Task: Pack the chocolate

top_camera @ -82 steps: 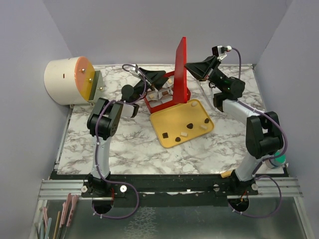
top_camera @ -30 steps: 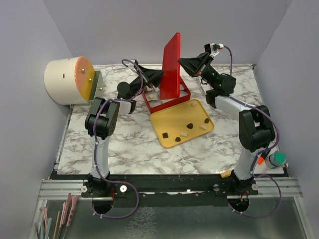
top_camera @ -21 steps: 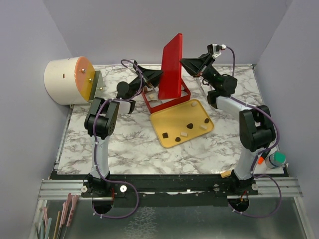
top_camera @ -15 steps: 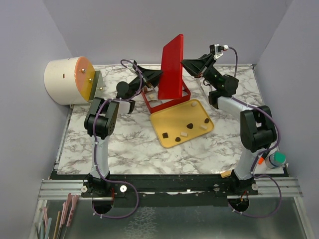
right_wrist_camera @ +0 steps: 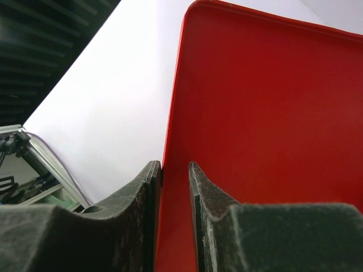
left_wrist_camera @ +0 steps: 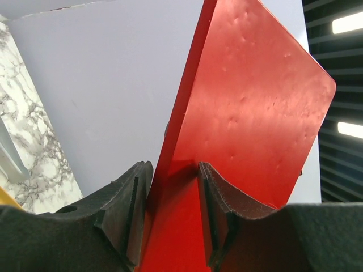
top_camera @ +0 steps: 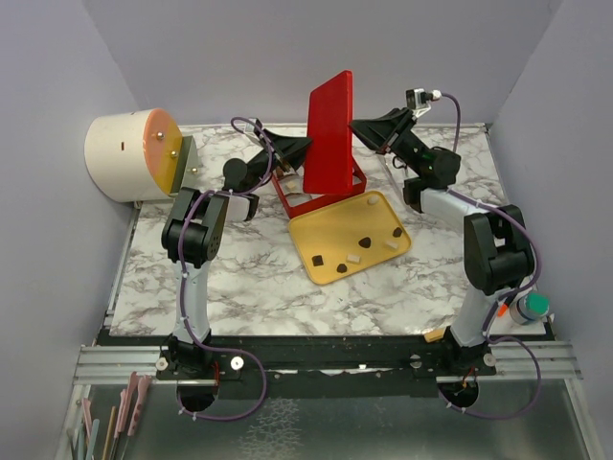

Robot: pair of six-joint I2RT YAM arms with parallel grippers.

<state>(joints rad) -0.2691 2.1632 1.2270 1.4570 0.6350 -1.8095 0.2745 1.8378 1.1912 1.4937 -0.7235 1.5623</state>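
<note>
While my left end effector (left_wrist_camera: 173, 170) clamps the upright red lid (top_camera: 329, 134) and my right end effector has opened to let go of it, chocolate (top_camera: 365, 241) lies below them on the yellow tray (top_camera: 311, 228): scattered dark-brown and cream bits.

The red lid (left_wrist_camera: 249, 113) is glossy and smooth but for a few shallow dimples. The pads (left_wrist_camera: 127, 207) of the left claw (left_wrist_camera: 173, 170) look matt black and finely grainy, like foam rubber; the counter (top_camera: 239, 278) has a smooth, marble-patterned face.

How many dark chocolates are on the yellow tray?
4 dark chocolates: two by the yellow tray's near left corner, one central, one near the right edge. The red box may hide others.
</note>
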